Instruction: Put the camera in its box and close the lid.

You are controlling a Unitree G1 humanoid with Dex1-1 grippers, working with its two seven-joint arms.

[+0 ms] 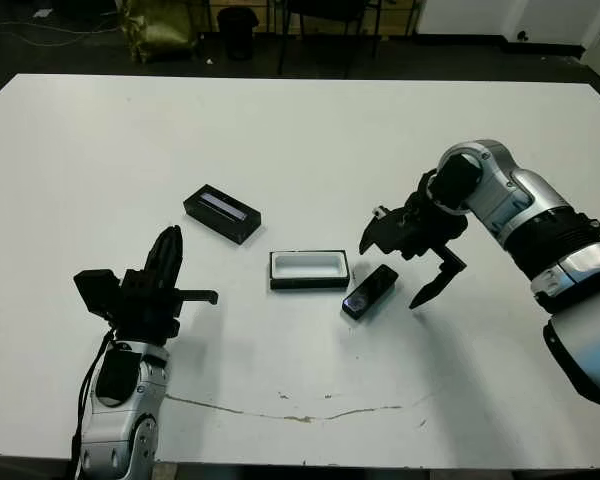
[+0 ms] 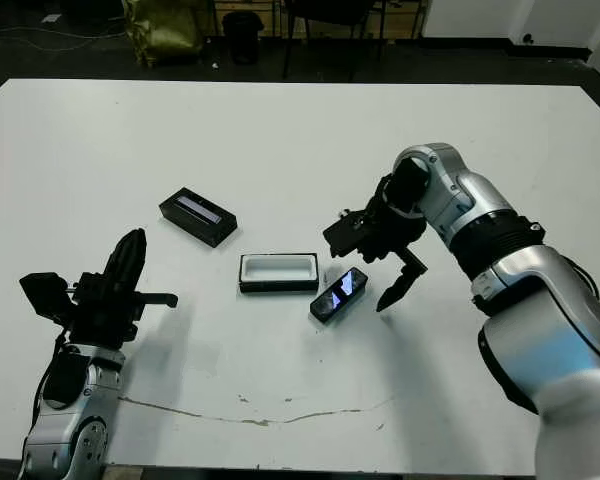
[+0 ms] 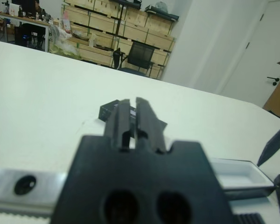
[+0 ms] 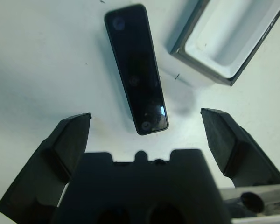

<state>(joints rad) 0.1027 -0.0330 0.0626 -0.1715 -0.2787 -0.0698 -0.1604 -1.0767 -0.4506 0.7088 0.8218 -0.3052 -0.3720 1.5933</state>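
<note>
The right pincer [image 1: 410, 262] hung spread wide over the camera [image 1: 370, 291], likely lining up a grasp. The camera lay on the bench [image 1: 300, 130] just beside its box [image 1: 309, 270]; the left pincer [image 1: 165, 262] was pressed together.

A big white table [image 1: 300, 130] with a thin crack near the front stands on a dark floor [image 1: 80, 50]. Behind are wooden shelves [image 3: 107, 35], a black chair [image 3: 139, 56], white walls [image 3: 210, 42] and a door [image 3: 256, 51]
</note>
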